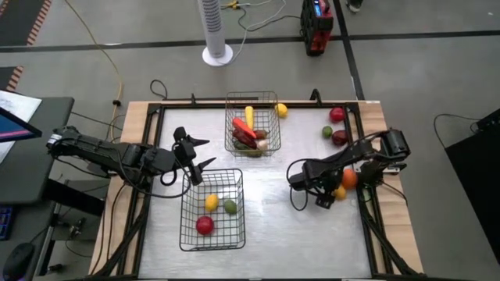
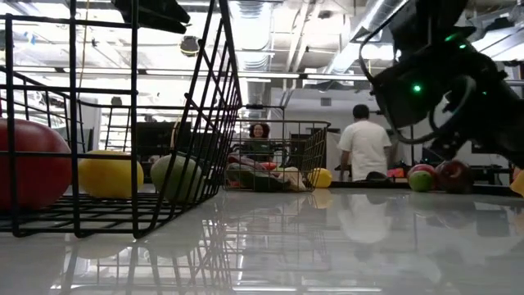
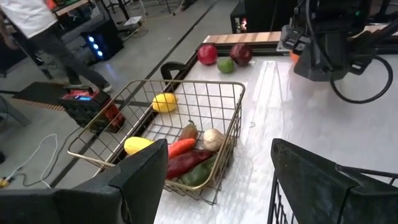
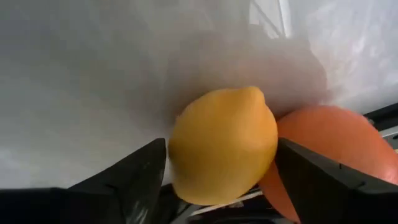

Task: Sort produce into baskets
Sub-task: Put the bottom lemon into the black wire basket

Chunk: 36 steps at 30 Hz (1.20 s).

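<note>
Right claw (image 4: pixel 217 168) reached low at the bench's (image 1: pixel 312 234) right side, fingers apart around a yellow lemon (image 4: pixel 222 144) beside an orange (image 4: pixel 323 155); left claw (image 1: pixel 199 161) hovered spread above the near basket (image 1: pixel 212 209).

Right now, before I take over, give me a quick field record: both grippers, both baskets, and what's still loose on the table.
left gripper: open, empty, hovering at the far edge of the near basket
right gripper: fingers either side of a lemon, not visibly clamped; orange touching the lemon
near basket: red apple, lemon, green lime
far basket: red peppers, garlic, yellow piece
loose at far right: two red apples, lime, lemon by far basket
</note>
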Available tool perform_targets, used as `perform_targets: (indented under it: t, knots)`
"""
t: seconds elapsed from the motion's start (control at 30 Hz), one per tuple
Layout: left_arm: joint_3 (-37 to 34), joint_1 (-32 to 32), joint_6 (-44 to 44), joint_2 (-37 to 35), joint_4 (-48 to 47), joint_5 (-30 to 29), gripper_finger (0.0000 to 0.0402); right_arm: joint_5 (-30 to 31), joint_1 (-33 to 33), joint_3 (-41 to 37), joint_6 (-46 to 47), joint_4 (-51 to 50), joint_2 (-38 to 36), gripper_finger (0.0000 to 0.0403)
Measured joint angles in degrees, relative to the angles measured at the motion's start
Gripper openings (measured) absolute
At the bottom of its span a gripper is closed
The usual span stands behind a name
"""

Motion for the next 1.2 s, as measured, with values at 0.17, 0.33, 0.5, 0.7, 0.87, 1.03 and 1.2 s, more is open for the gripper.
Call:
perform_targets:
  t: [0.17,0.33,0.5,0.7,0.87,1.03,1.2]
  knots:
    - [0.0,0.0,0.5,0.0,0.0,0.0,0.0274,1.0,1.8,-0.6,-0.8,-0.1,0.0,0.0290]
    - [0.0,0.0,0.9,0.0,0.0,0.0,0.0274,0.7,2.0,1.8,-0.4,0.6,0.0,0.0242]
    - [0.0,0.0,1.5,0.0,0.0,0.0,0.0274,0.1,2.8,12.1,-0.9,1.2,0.0,0.0238]
    - [0.0,0.0,2.0,0.0,0.0,0.0,0.0274,1.3,5.5,29.0,-7.2,14.9,0.0,0.0251]
    - [0.0,0.0,1.6,0.0,0.1,0.0,0.0274,5.1,7.6,35.2,-18.7,42.0,0.0,0.0253]
    - [0.0,0.0,0.7,0.0,0.1,1.5,0.0274,5.8,7.6,35.3,-27.3,60.8,2.3,0.0254]
    - [0.0,0.0,1.2,0.0,0.1,3.6,0.0274,5.7,5.8,35.2,-29.2,62.3,6.6,0.0264]
